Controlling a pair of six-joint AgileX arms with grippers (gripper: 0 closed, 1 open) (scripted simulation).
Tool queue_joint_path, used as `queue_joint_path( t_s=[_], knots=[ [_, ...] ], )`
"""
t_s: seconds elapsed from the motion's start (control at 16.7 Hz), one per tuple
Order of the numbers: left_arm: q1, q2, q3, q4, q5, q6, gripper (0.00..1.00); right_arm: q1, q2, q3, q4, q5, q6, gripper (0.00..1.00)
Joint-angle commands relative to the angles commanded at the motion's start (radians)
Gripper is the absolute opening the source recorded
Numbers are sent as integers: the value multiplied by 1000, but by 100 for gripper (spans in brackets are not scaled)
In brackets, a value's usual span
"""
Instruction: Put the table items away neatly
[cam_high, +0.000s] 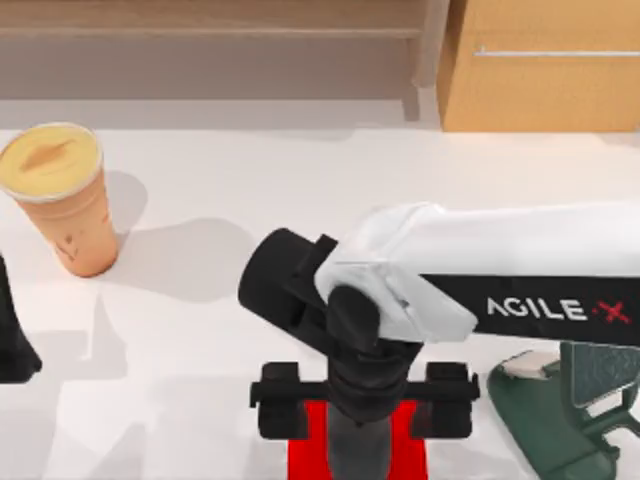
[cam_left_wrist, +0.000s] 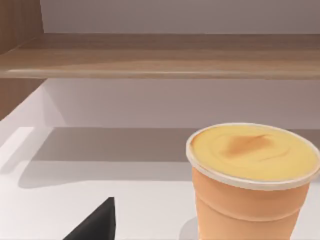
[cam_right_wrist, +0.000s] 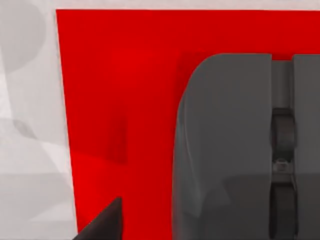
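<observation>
Mouse: dark grey hard-plastic computer mouse (cam_right_wrist: 235, 150) lies on flat red square mat (cam_high: 305, 450), bottom centre of top view, under our right gripper (cam_high: 365, 440), whose finger state we cannot tell. Judged rigid, light, smooth-shelled; we would grip its flanks.

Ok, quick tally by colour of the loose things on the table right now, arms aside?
Orange: 1, the paper cup with a yellow-tan drink in it
Dark grey: 1, the computer mouse lying on the mat
Red: 1, the flat mat
Dark green: 1, the phone stand, with a phone edge showing on it
Total: 4
</observation>
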Motion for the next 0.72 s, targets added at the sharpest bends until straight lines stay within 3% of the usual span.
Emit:
queue_joint_path(
  t_s=[0.36, 0.72],
  knots=[
    [0, 0, 0, 0, 0, 0, 100, -18, -13, 8, -2, 3, -29, 100],
    [0, 0, 0, 0, 0, 0, 100, -211, -49, 21, -14, 32, -331, 100]
  ],
)
